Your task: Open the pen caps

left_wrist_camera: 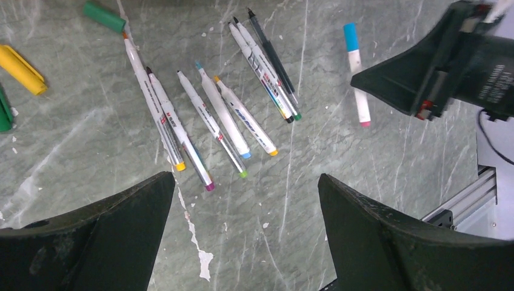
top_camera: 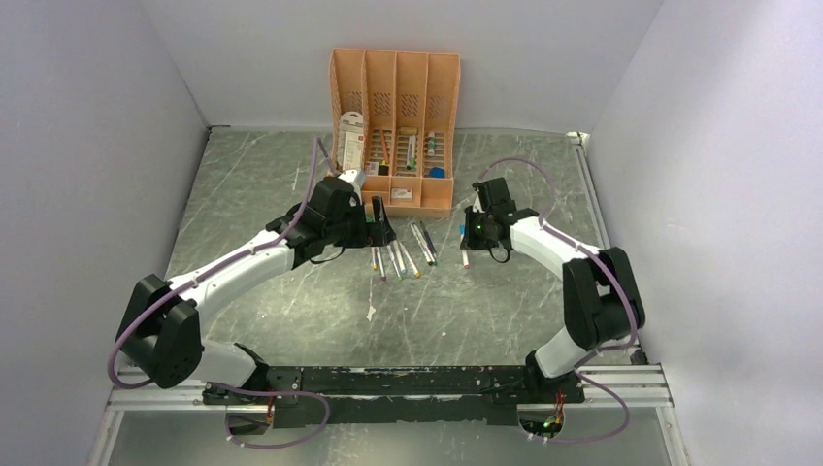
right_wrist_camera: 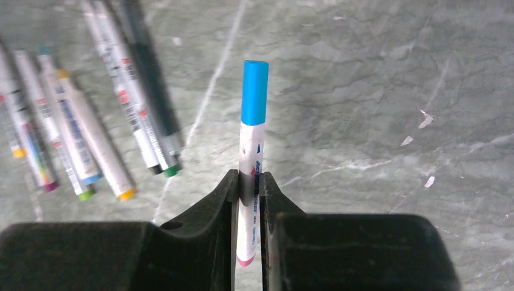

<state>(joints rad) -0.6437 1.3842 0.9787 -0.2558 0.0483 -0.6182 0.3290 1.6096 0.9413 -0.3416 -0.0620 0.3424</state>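
Right gripper (right_wrist_camera: 248,185) clamped on pen (right_wrist_camera: 250,157) (blue cap (right_wrist_camera: 254,91) on); left gripper (left_wrist_camera: 245,203) wide apart

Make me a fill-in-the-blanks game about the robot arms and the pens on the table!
1. The right gripper is shut on a pale-barrelled marker pen whose plastic cap is ____.
2. The left gripper hangs with its jaws ____ above the row of uncapped pens.
3. Near that row lie a green cylindrical cap and a ____ loose cap.

Missing words: blue; open; yellow.
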